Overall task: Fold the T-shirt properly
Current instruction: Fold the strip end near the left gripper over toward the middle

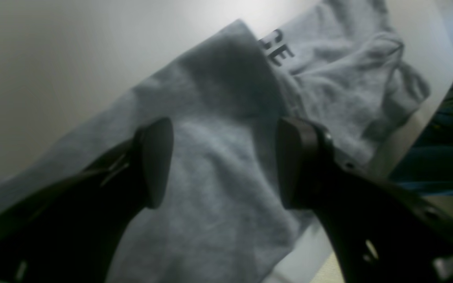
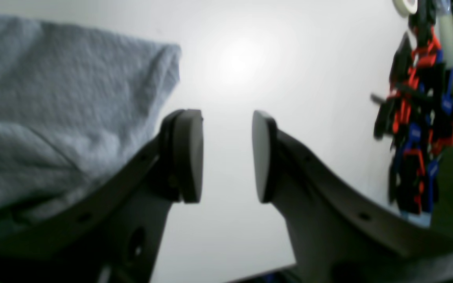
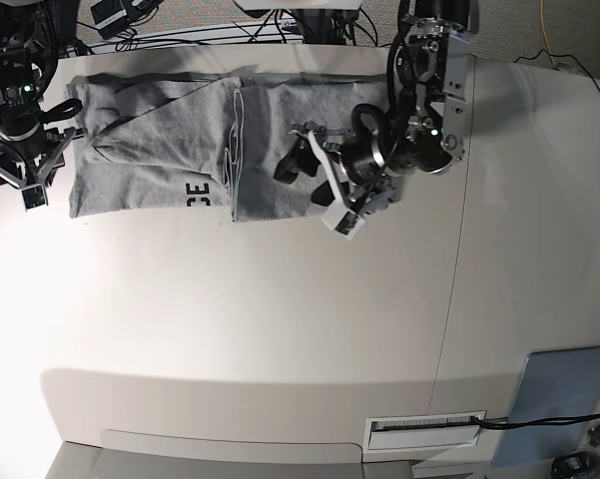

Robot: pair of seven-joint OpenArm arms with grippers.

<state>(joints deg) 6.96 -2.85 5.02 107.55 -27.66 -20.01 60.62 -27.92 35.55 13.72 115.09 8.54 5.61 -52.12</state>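
Observation:
The heather-grey T-shirt (image 3: pixel 150 140) lies partly folded along the far edge of the white table (image 3: pixel 280 329). A plain flap (image 3: pixel 270 190) covers its right part, and the black letters "CE" (image 3: pixel 195 193) show beside the flap edge. My left gripper (image 3: pixel 295 160) is open above the flap, holding nothing. In the left wrist view it (image 1: pixel 226 165) straddles plain grey cloth (image 1: pixel 210 220), with the letters (image 1: pixel 277 51) beyond. My right gripper (image 3: pixel 27 185) is open and empty at the shirt's left edge. In the right wrist view it (image 2: pixel 226 155) is over bare table, with the shirt (image 2: pixel 53 98) to its left.
A flat blue-grey panel (image 3: pixel 559 389) lies at the near right corner. A labelled slot (image 3: pixel 424 427) sits at the front edge. Cables (image 3: pixel 180 30) run behind the table. A red, blue and black cluster (image 2: pixel 419 118) shows at the right of the right wrist view.

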